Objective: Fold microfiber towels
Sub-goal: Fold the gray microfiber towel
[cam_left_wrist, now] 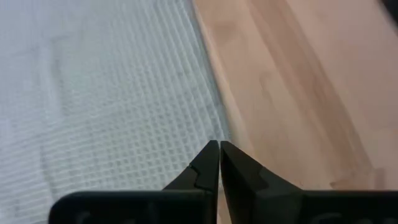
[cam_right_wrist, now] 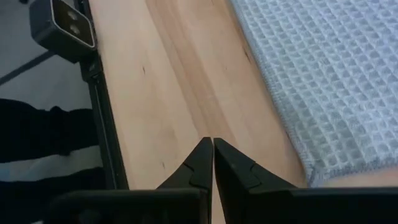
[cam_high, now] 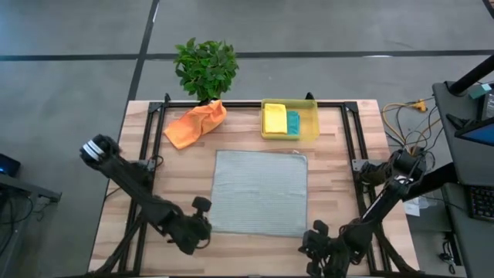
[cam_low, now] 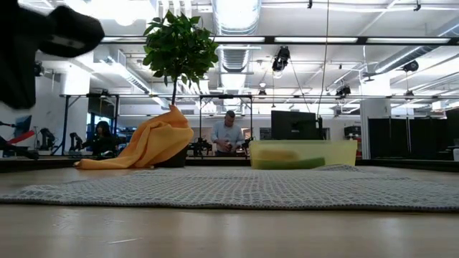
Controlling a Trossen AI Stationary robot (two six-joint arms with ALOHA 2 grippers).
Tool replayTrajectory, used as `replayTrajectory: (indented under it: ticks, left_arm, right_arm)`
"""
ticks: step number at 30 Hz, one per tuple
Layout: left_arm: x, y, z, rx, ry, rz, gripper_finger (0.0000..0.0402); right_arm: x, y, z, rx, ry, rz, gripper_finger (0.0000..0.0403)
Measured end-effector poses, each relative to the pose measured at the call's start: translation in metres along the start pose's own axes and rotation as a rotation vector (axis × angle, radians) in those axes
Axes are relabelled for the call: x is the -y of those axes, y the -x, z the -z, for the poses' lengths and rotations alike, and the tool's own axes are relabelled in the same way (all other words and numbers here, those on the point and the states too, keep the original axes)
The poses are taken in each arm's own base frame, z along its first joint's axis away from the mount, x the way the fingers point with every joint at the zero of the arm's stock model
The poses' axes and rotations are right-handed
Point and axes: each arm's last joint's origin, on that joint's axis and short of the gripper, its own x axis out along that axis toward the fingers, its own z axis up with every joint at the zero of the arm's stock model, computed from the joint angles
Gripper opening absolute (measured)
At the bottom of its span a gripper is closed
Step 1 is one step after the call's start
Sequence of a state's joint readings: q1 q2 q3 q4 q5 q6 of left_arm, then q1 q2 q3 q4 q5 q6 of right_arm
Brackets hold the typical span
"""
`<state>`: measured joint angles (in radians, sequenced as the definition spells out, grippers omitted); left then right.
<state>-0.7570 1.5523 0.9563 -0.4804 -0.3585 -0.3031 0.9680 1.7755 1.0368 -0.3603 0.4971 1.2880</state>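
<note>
A light grey towel [cam_high: 260, 193] lies spread flat in the middle of the table. An orange towel [cam_high: 194, 123] lies crumpled at the far left. A yellow towel [cam_high: 275, 120] and a teal towel [cam_high: 293, 122] lie folded in a yellow bin [cam_high: 312, 127]. My left gripper [cam_left_wrist: 219, 146] is shut, its tips by the grey towel's left edge [cam_left_wrist: 214, 106] near the near left corner. My right gripper [cam_right_wrist: 213, 142] is shut over bare wood beside the grey towel's near right corner [cam_right_wrist: 317, 174].
A potted plant [cam_high: 205, 68] stands at the table's far edge behind the orange towel. A dark frame rail [cam_high: 147, 147] runs along the table's left, far and right sides. Cables [cam_high: 401, 116] lie off the right edge. Bare wood [cam_high: 185, 177] surrounds the grey towel.
</note>
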Motion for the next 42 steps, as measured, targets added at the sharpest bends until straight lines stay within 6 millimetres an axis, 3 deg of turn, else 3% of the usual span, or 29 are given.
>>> replayTrajectory:
  ticks: [4, 10, 13, 19, 30, 34, 40, 42]
  left_arm:
    - [0.006, -0.02, 0.003, -0.079, -0.049, 0.013, 0.0035]
    - [0.007, -0.023, 0.006, -0.092, -0.049, 0.015, 0.0122]
    - [0.007, -0.024, 0.006, -0.117, -0.035, 0.105, 0.0161]
    - [0.006, -0.043, 0.015, -0.203, -0.068, 0.125, 0.0189]
    - [-0.004, -0.068, 0.022, -0.301, -0.013, 0.168, 0.0178]
    - [-0.006, -0.081, 0.027, -0.357, 0.002, 0.184, 0.0129]
    - [-0.006, -0.087, 0.027, -0.367, 0.014, 0.207, 0.0017]
    - [-0.007, -0.087, 0.027, -0.367, 0.019, 0.21, 0.0008]
  right_arm:
    - [0.005, 0.007, -0.001, -0.007, -0.034, -0.011, 0.0009]
    - [0.008, 0.022, -0.008, -0.011, -0.044, -0.057, 0.0009]
    - [0.009, 0.028, -0.011, -0.006, -0.02, -0.071, 0.0009]
    - [0.015, 0.035, -0.014, 0.017, -0.025, -0.075, 0.0009]
    - [0.012, 0.043, -0.017, 0.027, -0.072, -0.108, 0.0009]
    - [0.012, 0.043, -0.017, 0.027, -0.071, -0.106, 0.0009]
    - [0.012, 0.043, -0.017, 0.028, -0.054, -0.106, 0.0009]
    - [0.012, 0.042, -0.017, 0.03, -0.015, -0.104, 0.0009]
